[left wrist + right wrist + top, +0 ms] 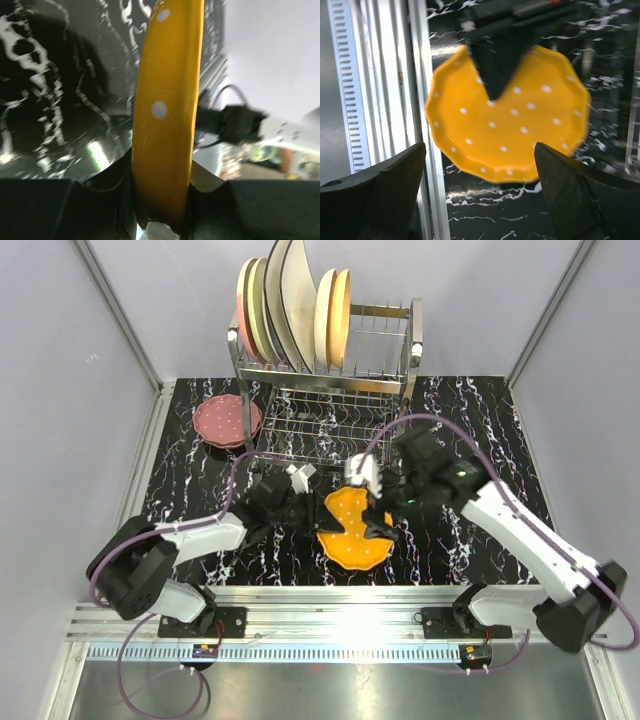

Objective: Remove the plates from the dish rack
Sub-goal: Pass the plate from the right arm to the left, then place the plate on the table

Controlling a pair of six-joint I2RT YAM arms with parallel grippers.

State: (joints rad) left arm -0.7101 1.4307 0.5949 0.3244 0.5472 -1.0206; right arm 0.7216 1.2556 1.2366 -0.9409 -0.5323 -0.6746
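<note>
Black fingers (125, 200) of the left gripper (162, 205) are clamped on the rim of the orange plate (165, 110), one pad on each face. The rim grip leaves the plate's underside free, which suits lowering it flat.

Right gripper (480, 150): jaws wide apart, holding nothing. It is poised above the same plate, with a finger on either side of the plate in its own view. My judgement is that one arm alone carries the load and the other stands clear.

Location: the orange plate is out of the dish rack (330, 390), near-level over the table (480, 430) in front of it. It is held above the surface.

Still racked: several plates (290, 300) on edge between the upper tier's pegs. One maroon-pink plate (225, 418) lies flat on the table, left of the rack.

Materials: the orange plate is glossy and glazed, with a scalloped rim and white dots. The rack is chrome wire on tubular posts. The table is black with white marbling, and its surface is reflective. A ribbed aluminium rail (417, 75) edges the near side.
</note>
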